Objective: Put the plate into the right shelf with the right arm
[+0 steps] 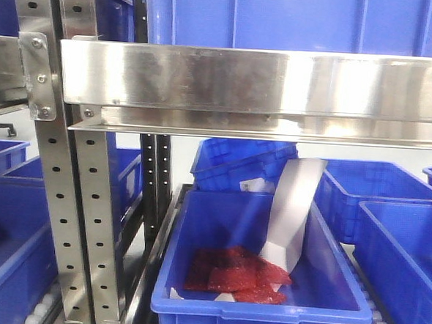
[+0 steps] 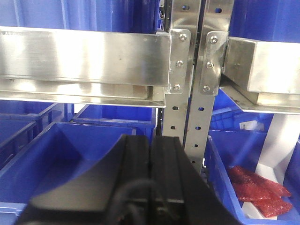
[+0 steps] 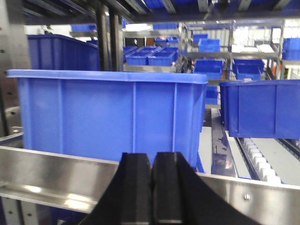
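Note:
The plate is out of view in all three views. The right shelf is a shiny steel rack with a broad front rail that fills the upper part of the front view. Its rail also runs across the bottom of the right wrist view, just beyond my right gripper. That gripper is shut, its black fingers pressed together with nothing between them. In the left wrist view, my left gripper is shut and empty too, facing the perforated uprights. Neither gripper shows in the front view.
A blue crate below the rail holds red packets and a leaning grey-white sheet. Another large blue crate sits on the shelf behind the rail. More blue crates and roller tracks lie around.

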{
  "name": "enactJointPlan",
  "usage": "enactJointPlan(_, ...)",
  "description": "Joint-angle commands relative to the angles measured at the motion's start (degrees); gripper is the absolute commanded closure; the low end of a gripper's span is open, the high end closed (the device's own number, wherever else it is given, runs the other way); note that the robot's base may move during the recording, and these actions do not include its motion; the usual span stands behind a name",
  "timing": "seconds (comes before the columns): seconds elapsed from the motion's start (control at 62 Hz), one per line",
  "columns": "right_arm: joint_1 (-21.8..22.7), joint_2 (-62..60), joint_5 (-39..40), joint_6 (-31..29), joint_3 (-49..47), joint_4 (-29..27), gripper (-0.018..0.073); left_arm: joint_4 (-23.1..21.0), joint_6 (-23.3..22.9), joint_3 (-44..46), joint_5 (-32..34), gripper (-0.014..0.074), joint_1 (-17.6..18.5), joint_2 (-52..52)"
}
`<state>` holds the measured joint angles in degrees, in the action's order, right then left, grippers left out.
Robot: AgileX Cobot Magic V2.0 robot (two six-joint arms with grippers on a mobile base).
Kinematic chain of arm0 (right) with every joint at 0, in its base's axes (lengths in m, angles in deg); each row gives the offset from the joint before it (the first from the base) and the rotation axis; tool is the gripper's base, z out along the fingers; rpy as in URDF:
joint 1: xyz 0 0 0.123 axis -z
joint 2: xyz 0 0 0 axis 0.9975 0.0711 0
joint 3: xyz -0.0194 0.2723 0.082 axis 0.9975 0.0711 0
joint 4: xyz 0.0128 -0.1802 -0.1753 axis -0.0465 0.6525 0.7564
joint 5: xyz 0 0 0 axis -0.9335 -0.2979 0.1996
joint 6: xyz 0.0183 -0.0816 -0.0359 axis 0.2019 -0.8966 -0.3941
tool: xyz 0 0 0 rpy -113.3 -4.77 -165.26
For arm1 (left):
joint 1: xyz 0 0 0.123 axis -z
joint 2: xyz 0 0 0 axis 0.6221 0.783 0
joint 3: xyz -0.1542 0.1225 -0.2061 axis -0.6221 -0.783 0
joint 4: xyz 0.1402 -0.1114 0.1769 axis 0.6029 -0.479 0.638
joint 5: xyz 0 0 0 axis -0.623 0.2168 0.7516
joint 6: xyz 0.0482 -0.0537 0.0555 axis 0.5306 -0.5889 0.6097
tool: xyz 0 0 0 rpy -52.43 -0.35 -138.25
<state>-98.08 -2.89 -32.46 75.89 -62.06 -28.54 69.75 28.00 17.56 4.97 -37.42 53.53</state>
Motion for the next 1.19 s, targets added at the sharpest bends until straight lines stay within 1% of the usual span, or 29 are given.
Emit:
enactJointPlan(0.0, 0.4, -3.3, 0.3, -0.2, -0.6, 0.7, 0.0505, -0.5, -0.4, -0.6, 5.2, 0.0724, 0.1, -0.6)
enactJointPlan(0.081, 0.4, -5.0, -2.5, -0.2, -0.4, 0.7, 0.0505, -0.5, -0.4, -0.6, 5.2, 0.0724, 0.1, -0.6)
enactJointPlan(0.194, 0.4, -5.2, -4.4, -0.2, -0.3, 0.7, 0.0505, -0.5, -0.4, -0.6, 5.2, 0.0724, 0.1, -0.6)
enactJointPlan(0.613, 0.4, -5.2, -3.8, -0.2, 0.0, 0.7, 0.0505, -0.5, -0.4, -0.6, 5.2, 0.0724, 0.1, -0.6)
enactJointPlan(0.645, 0.4, -5.2, -3.6, -0.2, 0.1, 1.3, 0.0505, -0.5, -0.4, -0.6, 5.2, 0.0724, 0.1, -0.6)
enactJointPlan(0.71, 0.4, -5.2, -1.0, 1.4, 1.4, 5.7, 0.0505, -0.5, -0.4, -0.6, 5.2, 0.0724, 0.1, -0.6)
enactJointPlan(0.774, 0.4, -5.3, 2.4, 6.2, 3.5, 10.8, 0.0505, -0.5, -0.4, -0.6, 5.2, 0.0724, 0.1, -0.6)
enactJointPlan(0.806, 0.5, -5.3, 3.7, 8.6, 4.7, 12.1, 0.0505, -0.5, -0.4, -0.6, 5.2, 0.0724, 0.1, -0.6)
enactJointPlan(0.871, 1.2, -5.3, 4.4, 11.0, 6.9, 12.3, 0.0505, -0.5, -0.4, -0.6, 5.2, 0.0724, 0.1, -0.6)
enactJointPlan(0.952, 2.9, -5.4, 3.9, 11.1, 9.1, 12.3, 0.0505, -0.5, -0.4, -0.6, 5.2, 0.0724, 0.1, -0.6)
enactJointPlan(1.065, 6.8, -6.4, 4.4, 11.1, 11.3, 12.3, 0.0505, -0.5, -0.4, -0.6, 5.2, 0.0724, 0.1, -0.6)
enactJointPlan(1.145, 9.4, -7.8, 6.1, 11.1, 13.5, 12.3, 0.0505, -0.5, -0.4, -0.6, 5.2, 0.0724, 0.1, -0.6)
enactJointPlan(1.177, 10.2, -7.8, 7.9, 11.1, 14.6, 12.3, 0.0505, -0.5, -0.4, -0.6, 5.2, 0.0724, 0.1, -0.6)
